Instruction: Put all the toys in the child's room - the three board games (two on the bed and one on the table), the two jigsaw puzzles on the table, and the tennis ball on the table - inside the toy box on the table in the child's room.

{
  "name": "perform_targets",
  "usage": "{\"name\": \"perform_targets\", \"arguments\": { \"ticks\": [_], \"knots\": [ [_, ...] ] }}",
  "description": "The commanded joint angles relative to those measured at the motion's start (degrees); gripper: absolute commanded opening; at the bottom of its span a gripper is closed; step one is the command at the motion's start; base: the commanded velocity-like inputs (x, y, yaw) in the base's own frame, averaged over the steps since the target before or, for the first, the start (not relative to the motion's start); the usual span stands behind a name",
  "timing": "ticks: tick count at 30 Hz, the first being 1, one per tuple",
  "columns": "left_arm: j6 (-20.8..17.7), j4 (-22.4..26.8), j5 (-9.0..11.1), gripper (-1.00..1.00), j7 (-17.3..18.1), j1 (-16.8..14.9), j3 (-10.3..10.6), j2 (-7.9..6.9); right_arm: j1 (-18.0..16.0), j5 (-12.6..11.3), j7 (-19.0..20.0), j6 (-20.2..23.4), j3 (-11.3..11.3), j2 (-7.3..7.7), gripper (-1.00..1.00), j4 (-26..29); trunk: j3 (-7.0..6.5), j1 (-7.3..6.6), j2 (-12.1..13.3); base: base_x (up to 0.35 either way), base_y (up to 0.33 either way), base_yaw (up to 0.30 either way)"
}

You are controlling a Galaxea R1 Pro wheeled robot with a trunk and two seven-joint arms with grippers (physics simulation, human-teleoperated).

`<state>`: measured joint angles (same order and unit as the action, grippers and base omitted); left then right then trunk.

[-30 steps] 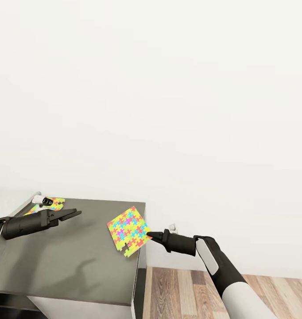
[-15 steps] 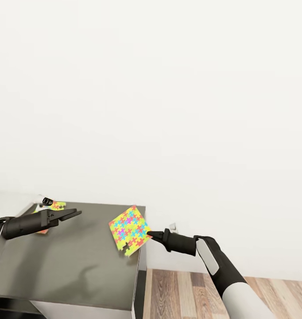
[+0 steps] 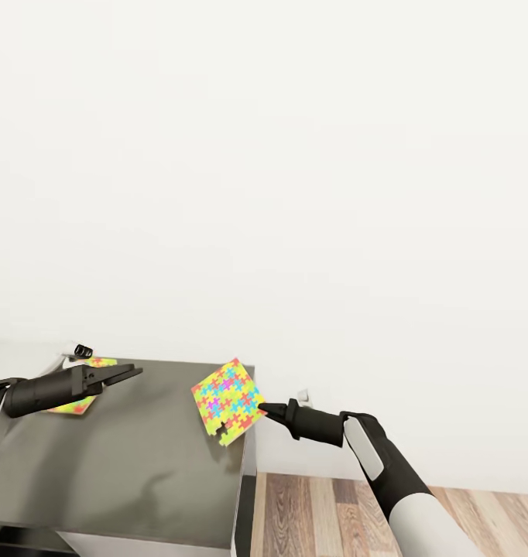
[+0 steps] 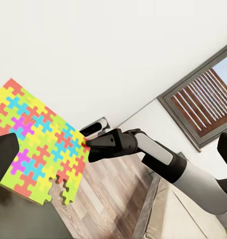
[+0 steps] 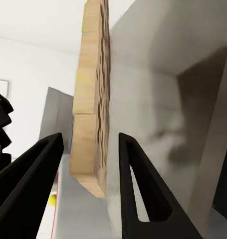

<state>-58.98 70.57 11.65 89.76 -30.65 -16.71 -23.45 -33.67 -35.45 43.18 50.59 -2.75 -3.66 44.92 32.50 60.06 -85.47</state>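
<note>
Head view: jigsaw puzzle (image 3: pixel 228 400) is pinched by its edge in the right gripper (image 3: pixel 265 409) above the bench (image 3: pixel 140 464) corner; that thin hold risks slippage.

A bright multicoloured jigsaw puzzle (image 3: pixel 228 401) stands tilted at the dark table's right edge. A second matching puzzle (image 3: pixel 72 403) lies near the far-left corner.

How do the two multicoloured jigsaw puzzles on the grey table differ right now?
Pose: the multicoloured jigsaw puzzle by the right hand is tilted up at the right edge of the grey table; the multicoloured jigsaw puzzle at far left seems to lie flat.
Contact: the right hand meets the first one's corner; nothing visibly grips the other.
Visibility: the first shows whole; the left hand partly covers the other.
Both share the same bright pattern.
</note>
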Motion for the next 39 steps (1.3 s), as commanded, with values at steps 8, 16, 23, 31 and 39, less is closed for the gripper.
{"name": "perform_targets", "arguments": {
  "ticks": [8,16,23,31,39],
  "knots": [
    [-0.6,0.0,0.0,1.0,0.2,0.0,0.0,-0.02,0.0,0.0,0.3,0.2,1.0,0.06,-1.0,0.2,-1.38,-1.77,3.2,0.0,0.0,0.0],
    [-0.6,0.0,0.0,1.0,0.2,0.0,0.2,-0.02,0.0,0.0,0.4,0.2,2.9,0.13,-1.0,0.2,-2.82,-3.52,6.4,-0.023,0.0,0.0],
    [-0.6,0.0,-0.1,1.0,0.2,0.0,0.4,0.04,0.1,0.1,0.4,0.0,3.3,-0.05,-1.0,0.1,-4.08,-5.06,9.2,-0.164,0.0,0.0],
    [-0.6,0.0,-0.1,1.0,0.2,0.0,0.6,0.09,0.0,0.2,-0.4,0.5,3.3,0.07,-1.0,0.5,-5.51,-6.82,12.4,-0.015,0.0,0.0],
    [-0.6,0.0,-0.1,1.0,0.2,0.0,0.6,0.07,0.0,0.1,0.1,0.0,3.4,-0.24,-1.0,0.5,-6.95,-8.57,15.6,0.0,0.0,0.0]
  ]
}}
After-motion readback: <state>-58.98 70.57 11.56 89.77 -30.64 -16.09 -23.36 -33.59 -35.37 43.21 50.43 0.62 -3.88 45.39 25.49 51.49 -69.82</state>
